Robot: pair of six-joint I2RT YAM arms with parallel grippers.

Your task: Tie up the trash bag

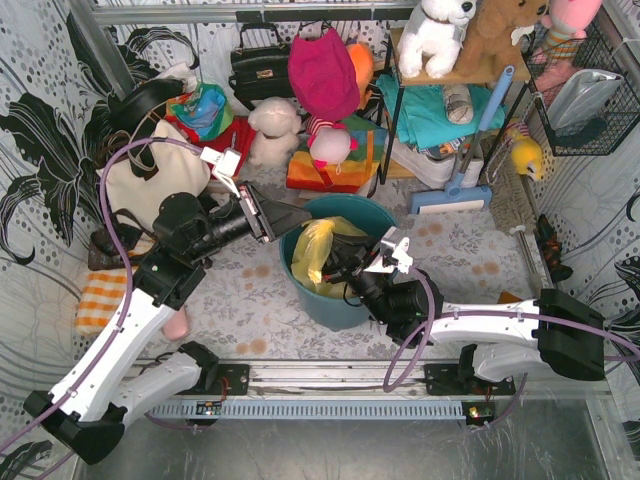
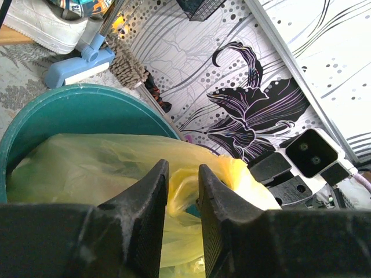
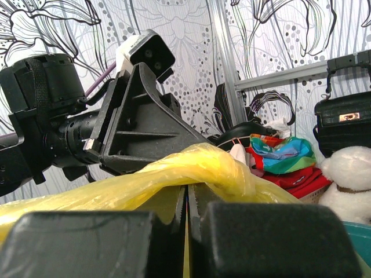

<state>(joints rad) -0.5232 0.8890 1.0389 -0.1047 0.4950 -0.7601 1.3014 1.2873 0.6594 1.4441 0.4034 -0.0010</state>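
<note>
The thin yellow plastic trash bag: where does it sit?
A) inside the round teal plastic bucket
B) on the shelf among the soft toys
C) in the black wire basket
A: the thin yellow plastic trash bag bulges up from within the rim of the round teal plastic bucket.

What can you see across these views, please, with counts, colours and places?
trash bag: one, yellow, inside the bucket
bucket: one, teal, middle of the table
tote bag: one, cream, left of the bucket
handbag: one, black, at the back wall
mop: one, blue, leaning at the back shelf
cloth: one, orange check, left edge
left gripper: one, black, jaws apart around a fold of the trash bag
right gripper: one, black, shut on the trash bag's plastic
</note>
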